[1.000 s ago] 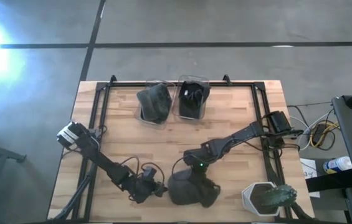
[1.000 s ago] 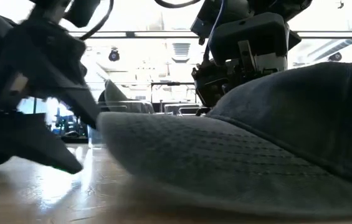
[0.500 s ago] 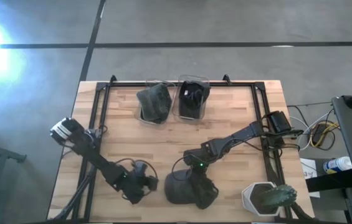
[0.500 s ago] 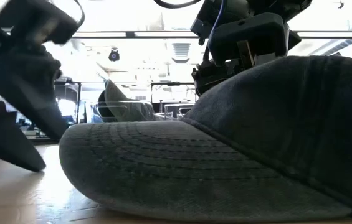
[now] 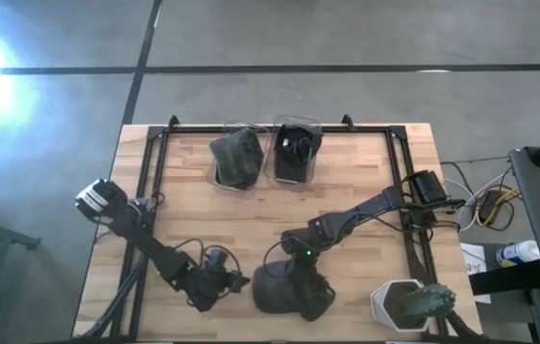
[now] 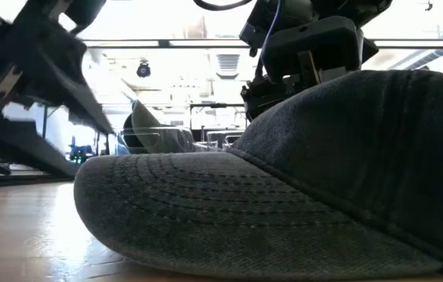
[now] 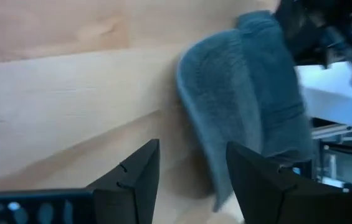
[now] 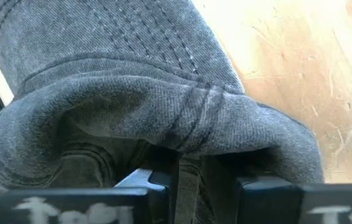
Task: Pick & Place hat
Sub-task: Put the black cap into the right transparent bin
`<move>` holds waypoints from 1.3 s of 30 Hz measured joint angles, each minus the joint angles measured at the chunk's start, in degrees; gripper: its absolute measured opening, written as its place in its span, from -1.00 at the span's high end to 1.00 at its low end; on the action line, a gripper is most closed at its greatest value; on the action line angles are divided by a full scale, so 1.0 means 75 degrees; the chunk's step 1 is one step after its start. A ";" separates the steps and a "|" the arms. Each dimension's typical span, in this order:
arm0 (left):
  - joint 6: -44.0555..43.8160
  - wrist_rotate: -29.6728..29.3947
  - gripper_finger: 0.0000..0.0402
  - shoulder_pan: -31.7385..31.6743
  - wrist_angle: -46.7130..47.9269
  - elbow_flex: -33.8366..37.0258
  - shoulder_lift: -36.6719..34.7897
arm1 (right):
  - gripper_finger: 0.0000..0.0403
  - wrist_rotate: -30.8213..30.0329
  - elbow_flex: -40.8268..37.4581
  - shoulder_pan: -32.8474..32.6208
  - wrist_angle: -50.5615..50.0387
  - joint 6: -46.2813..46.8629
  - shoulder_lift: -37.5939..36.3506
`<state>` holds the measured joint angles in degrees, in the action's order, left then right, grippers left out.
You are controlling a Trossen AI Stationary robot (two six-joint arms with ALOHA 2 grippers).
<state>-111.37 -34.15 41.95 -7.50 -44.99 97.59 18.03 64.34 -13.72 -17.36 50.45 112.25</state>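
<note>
A grey cap point(image 5: 284, 291) lies near the table's front edge, with its brim point(image 6: 205, 227) on the wood and pointing toward the table's left. My right gripper point(image 5: 309, 278) stands over the cap's crown and is shut on it; it also shows in the low view point(image 6: 303, 59). My left gripper point(image 5: 235, 282) is open and empty just left of the brim. In the left wrist view its fingers point(image 7: 191, 171) point at the cap point(image 7: 244, 106) across a short gap. My right gripper pinches a raised fold of the cap's crown point(image 8: 191, 134) between its two fingers, along a seam on the side away from the brim. The fingers come from above, slanting from the far right. The cap's brim and lower edge rest on the table.
Two clear bins stand at the far edge, one with a grey hat point(image 5: 234, 158) and one with a black hat point(image 5: 294, 151). A white hexagonal pot point(image 5: 405, 304) holding something green sits at the front right. Black frame rails point(image 5: 145, 191) run along the table's sides.
My left gripper has drawn back from the brim toward the table's left edge, then come a little way back. The cap has slid slightly toward the left. Its brim, raised at first, now lies low on the table.
</note>
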 joint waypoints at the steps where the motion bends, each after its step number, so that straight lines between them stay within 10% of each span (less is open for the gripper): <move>1: -0.0001 0.0012 0.11 0.0000 -0.0068 -0.0009 0.0086 | 0.66 -0.0001 0.0000 0.0000 0.0008 -0.0001 0.0000; 17: 0.0699 -0.0088 0.14 -0.0420 -0.2006 -0.0357 0.1116 | 0.66 -0.0042 0.0000 0.0006 0.0184 0.0123 0.0009; 27: 0.2310 0.0095 0.88 -0.0896 -0.2916 -0.0450 0.1037 | 0.66 -0.0101 -0.0009 0.0037 0.0804 0.0275 0.0035; 39: 0.3179 -0.0936 0.96 -0.1073 -0.0972 -0.0414 -0.0424 | 0.66 -0.1337 -0.0012 0.0099 -0.0690 -0.0894 -0.2231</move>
<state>-87.52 -41.17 33.90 -14.78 -48.10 94.42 8.01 64.25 -12.97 -22.54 43.74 95.52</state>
